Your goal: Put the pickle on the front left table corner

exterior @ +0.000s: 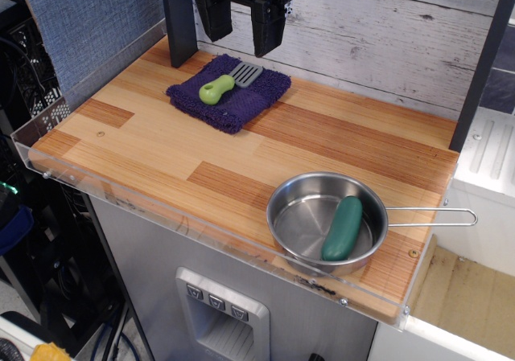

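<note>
The dark teal-green pickle (343, 228) lies inside a small steel pan (286, 202) near the table's front right. The front left table corner (58, 150) is bare striped wood edged by a clear acrylic rim. My gripper (241, 25) hangs open and empty at the back of the table, above the purple cloth, far from the pickle. Its two black fingers point down with a clear gap between them.
A purple cloth (256, 97) lies at the back left with a spatula on it, lime-green handle (216, 90) and grey blade. The pan's wire handle (434, 211) sticks out to the right. A dark post (179, 19) stands at the back left, another at the right.
</note>
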`<state>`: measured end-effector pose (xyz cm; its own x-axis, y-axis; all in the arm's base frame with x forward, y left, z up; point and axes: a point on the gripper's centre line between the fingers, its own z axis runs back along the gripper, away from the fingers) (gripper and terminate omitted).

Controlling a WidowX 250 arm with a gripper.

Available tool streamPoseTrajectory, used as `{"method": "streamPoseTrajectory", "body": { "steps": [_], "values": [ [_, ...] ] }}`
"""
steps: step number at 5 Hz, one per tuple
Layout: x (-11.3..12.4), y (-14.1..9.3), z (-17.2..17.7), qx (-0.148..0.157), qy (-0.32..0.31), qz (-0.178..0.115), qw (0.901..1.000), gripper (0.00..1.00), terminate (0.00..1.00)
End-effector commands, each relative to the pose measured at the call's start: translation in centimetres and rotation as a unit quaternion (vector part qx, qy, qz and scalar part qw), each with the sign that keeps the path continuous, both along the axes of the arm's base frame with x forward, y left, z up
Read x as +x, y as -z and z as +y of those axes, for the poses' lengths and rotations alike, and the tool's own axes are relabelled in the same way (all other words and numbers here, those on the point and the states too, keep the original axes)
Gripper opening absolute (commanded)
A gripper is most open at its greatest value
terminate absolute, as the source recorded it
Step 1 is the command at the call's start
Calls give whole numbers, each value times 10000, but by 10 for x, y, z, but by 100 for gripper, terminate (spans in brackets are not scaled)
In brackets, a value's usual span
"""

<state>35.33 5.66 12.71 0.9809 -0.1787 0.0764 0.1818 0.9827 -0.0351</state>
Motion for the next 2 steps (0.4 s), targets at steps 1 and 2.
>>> {"method": "streamPoseTrajectory", "body": {
  "steps": [1,2],
  "values": [
    [0,0,0,0,0,0,10000,100,0],
    [-14,6,-34,-171,114,-154,9997,100,0]
  ]
}}
